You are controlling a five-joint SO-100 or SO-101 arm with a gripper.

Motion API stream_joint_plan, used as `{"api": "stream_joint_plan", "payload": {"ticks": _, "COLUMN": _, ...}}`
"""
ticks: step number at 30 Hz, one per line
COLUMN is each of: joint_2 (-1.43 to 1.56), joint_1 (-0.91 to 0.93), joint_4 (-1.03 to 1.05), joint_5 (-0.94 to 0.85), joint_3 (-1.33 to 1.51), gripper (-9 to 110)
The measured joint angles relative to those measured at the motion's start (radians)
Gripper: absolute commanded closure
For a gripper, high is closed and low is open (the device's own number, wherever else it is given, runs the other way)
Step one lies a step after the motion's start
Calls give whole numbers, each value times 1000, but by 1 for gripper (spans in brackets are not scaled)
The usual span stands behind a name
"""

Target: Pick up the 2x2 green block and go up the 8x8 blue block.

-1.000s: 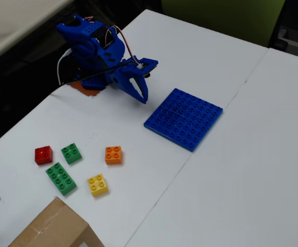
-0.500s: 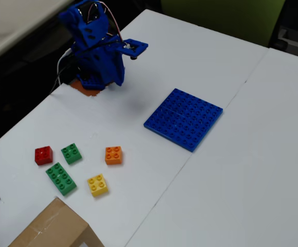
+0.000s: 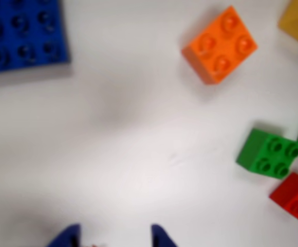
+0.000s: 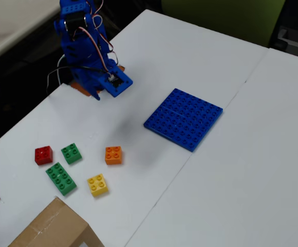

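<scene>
The 2x2 green block (image 3: 268,154) lies on the white table at the right of the wrist view, well away from my gripper. In the fixed view it (image 4: 71,153) sits at the lower left among the other bricks. The 8x8 blue block (image 4: 183,118) lies flat at the table's middle; its corner shows at the top left of the wrist view (image 3: 20,33). My gripper (image 3: 115,232) shows only two blue fingertips at the bottom edge, spread apart, open and empty above bare table. The blue arm (image 4: 87,46) stands folded at the far left corner.
Next to the green block are a red brick (image 4: 43,155), a longer green brick (image 4: 60,178), a yellow brick (image 4: 97,184) and an orange brick (image 4: 113,155). In the wrist view the orange brick (image 3: 220,45) is at the upper right. A cardboard box (image 4: 54,229) sits at the front edge.
</scene>
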Motion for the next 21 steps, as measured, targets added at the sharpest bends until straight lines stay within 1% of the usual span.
{"api": "stream_joint_plan", "payload": {"ticks": 4, "joint_2": -121, "joint_1": 97, "joint_4": -95, "joint_5": -23, "joint_3": -71, "gripper": 66}}
{"api": "stream_joint_plan", "payload": {"ticks": 10, "joint_2": -322, "joint_1": 193, "joint_4": -86, "joint_5": -172, "joint_3": -321, "gripper": 64}}
{"api": "stream_joint_plan", "payload": {"ticks": 15, "joint_2": -425, "joint_1": 255, "joint_4": -189, "joint_5": -281, "joint_3": -348, "gripper": 64}}
{"api": "stream_joint_plan", "payload": {"ticks": 21, "joint_2": -537, "joint_1": 282, "joint_4": -296, "joint_5": -304, "joint_3": -360, "gripper": 62}}
